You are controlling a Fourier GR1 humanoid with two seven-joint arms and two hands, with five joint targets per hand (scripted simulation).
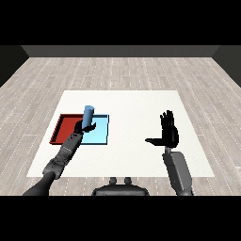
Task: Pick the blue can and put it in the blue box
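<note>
Left hand (84,127): curled round the upright blue can (89,114), over the blue tray (101,136)
Right hand (168,134): fingers spread, idle
Left to do: lower and release, I judge

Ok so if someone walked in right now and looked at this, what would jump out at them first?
Probably the upright light blue cylindrical can, held by the robot's black left hand over the flat light blue tray at the table's left. Beside that tray lies a flat red tray. At the right, the black right hand stands open above the white table, holding nothing.
</note>
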